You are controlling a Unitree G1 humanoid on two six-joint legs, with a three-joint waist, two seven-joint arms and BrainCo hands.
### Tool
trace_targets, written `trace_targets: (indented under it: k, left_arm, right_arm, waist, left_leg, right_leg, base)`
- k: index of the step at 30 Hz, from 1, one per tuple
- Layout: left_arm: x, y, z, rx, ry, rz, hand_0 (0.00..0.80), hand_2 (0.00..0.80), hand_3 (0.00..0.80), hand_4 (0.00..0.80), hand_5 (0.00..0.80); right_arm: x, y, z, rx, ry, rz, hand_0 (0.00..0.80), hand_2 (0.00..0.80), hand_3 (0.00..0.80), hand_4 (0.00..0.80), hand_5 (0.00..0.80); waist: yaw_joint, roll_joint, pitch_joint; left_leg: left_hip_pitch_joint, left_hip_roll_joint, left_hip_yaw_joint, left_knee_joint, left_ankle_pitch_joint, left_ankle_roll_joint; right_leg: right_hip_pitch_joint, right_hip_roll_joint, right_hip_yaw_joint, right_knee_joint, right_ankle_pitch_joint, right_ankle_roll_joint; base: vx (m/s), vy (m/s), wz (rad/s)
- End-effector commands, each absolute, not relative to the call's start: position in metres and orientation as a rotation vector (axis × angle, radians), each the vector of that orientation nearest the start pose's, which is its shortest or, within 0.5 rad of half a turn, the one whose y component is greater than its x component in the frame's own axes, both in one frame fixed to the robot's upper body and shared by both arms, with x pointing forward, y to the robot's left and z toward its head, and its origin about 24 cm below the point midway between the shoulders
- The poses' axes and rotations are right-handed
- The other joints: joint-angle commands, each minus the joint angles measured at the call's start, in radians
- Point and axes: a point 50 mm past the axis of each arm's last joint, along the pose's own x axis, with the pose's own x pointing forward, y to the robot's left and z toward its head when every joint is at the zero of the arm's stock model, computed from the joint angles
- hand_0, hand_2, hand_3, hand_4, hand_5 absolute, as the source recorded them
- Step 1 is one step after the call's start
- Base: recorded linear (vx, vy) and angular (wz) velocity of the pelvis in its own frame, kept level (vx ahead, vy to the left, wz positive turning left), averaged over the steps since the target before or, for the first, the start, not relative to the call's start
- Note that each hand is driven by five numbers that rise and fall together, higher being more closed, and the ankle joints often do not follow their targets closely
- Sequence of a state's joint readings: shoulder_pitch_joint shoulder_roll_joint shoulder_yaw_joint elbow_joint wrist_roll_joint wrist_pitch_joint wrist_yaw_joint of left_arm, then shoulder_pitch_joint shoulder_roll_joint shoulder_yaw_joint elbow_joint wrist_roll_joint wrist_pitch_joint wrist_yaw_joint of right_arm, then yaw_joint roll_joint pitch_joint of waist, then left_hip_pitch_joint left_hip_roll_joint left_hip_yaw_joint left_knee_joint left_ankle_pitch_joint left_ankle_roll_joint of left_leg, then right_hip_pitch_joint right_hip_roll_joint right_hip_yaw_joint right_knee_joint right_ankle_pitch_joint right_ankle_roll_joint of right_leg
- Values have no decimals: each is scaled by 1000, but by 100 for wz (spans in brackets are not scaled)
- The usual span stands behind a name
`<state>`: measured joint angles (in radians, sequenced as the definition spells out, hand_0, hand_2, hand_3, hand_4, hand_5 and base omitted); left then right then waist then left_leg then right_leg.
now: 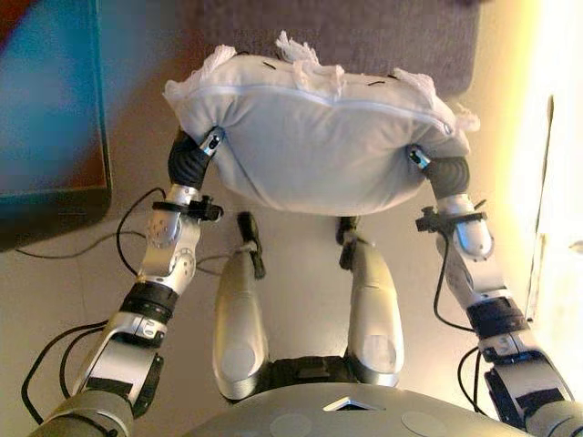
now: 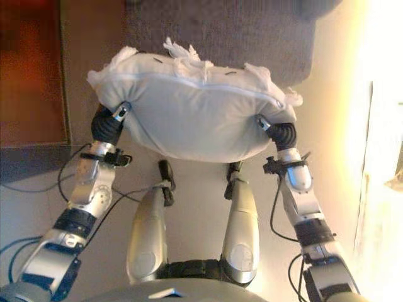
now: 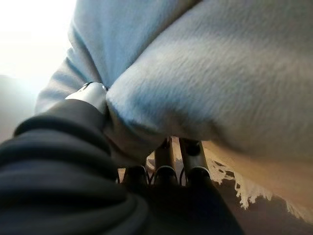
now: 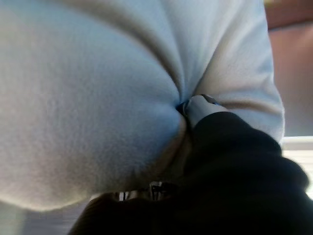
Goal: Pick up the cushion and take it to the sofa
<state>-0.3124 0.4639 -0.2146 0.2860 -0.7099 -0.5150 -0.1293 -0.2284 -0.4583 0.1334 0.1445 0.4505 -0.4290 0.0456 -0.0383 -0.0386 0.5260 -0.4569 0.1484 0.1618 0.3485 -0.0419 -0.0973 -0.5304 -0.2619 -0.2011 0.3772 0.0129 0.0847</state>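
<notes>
I hold a pale grey cushion [image 1: 319,137] with white fringed edges up in front of me, above the floor. My left hand [image 1: 193,159] grips its left end and my right hand [image 1: 446,173] grips its right end. In the left wrist view the thumb [image 3: 93,95] digs into the cushion [image 3: 220,73] while the fingers [image 3: 166,161] run under it. In the right wrist view my right hand [image 4: 234,161] pinches the cushion [image 4: 88,98] the same way, thumb pressed into a deep dimple.
A dark grey textured surface [image 1: 364,36] lies just beyond the cushion. A teal panel with a dark frame [image 1: 46,91] stands on the left. A bright white wall or door [image 1: 556,182] runs along the right. The beige floor [image 1: 301,273] is below.
</notes>
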Motion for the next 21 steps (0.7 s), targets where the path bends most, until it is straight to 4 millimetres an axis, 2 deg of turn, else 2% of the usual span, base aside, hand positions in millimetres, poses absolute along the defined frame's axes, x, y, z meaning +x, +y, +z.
trace_targets:
  k: [1,8,10,16,21]
  left_arm:
    - [278,166,138,-246,-666,-359,800,800,800,800,800]
    - [247,169,117,-340,-583,-326,800,800,800,800,800]
    - [241,171,117,-328,-594,-321,800,800,800,800,800]
    - [231,175,126,-363,-636,-302,800,800,800,800,800]
    - [226,183,140,-380,-702,-287,800,800,800,800,800]
  right_arm:
    - [266,-174,150,-63,-671,343,800,800,800,800,800]
    - [240,-167,142,-15,-655,371,800,800,800,800,800]
    - [235,-168,143,-9,-666,371,800,800,800,800,800]
    - [227,-169,152,19,-699,372,800,800,800,800,800]
    - [224,-171,164,1,-747,375,800,800,800,800,800]
  waist:
    - [22,28,-126]
    - [42,28,-297]
    - [47,29,-342]
    - [53,29,-414]
    - [61,26,-446]
  left_leg:
    - [16,14,-2,-65,31,6]
    - [357,-8,30,-292,48,14]
    - [407,-7,35,-332,54,16]
    - [542,2,40,-425,60,14]
    - [570,21,8,-436,55,4]
  right_leg:
    - [109,-27,-27,-89,-15,80]
    - [463,27,-93,-310,-2,64]
    - [511,38,-105,-345,4,59]
    - [635,74,-126,-415,1,40]
    - [685,118,-128,-438,-19,13]
  base:
    - [124,1,7]
    - [198,-20,8]
    - [159,-29,4]
    - [35,-71,10]
    - [-37,-135,3]
